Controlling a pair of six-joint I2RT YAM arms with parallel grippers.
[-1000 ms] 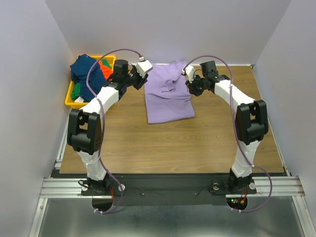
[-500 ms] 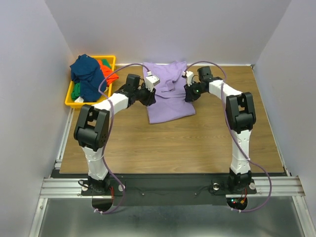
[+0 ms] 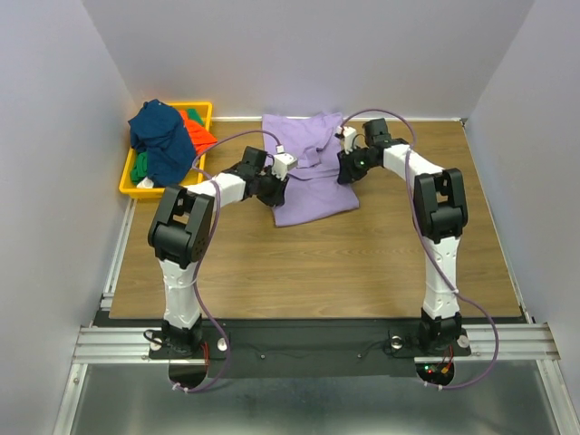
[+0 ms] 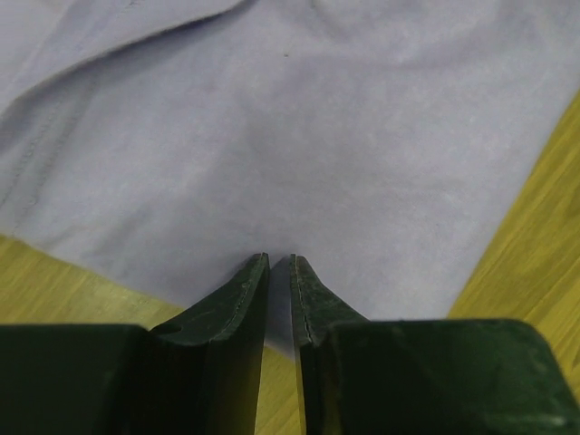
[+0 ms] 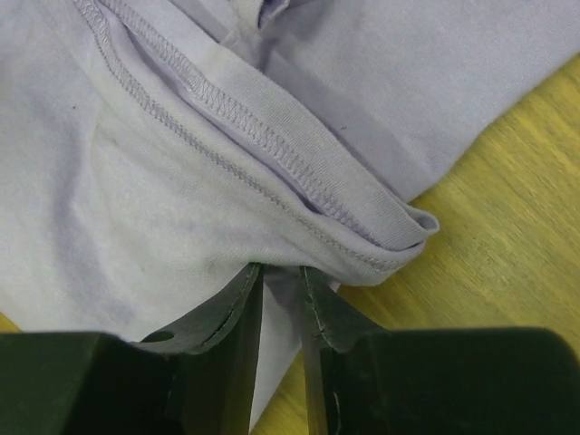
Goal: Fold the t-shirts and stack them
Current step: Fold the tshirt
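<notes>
The lavender t-shirt (image 3: 313,186) lies partly folded at the back middle of the table, its sleeve hem doubled over (image 5: 299,172). My left gripper (image 3: 277,186) sits low at the shirt's left edge (image 4: 272,136). Its jaws (image 4: 279,258) are drawn to a narrow slit with lavender cloth in it. At the shirt's right edge, my right gripper (image 3: 344,172) is slightly open at a flap of the cloth under the folded hem. A navy t-shirt (image 3: 159,136), an orange-red one (image 3: 193,122) and a green one (image 3: 139,168) are heaped in the bin.
The yellow plastic bin (image 3: 127,188) stands at the table's back left corner, just left of my left arm. Bare wood (image 3: 317,263) stretches from the shirt to the near edge. White walls close in the left, back and right sides.
My left gripper has swung from beside the bin down onto the shirt's left edge, its jaws narrowing. The right gripper has shifted slightly along the right edge.
</notes>
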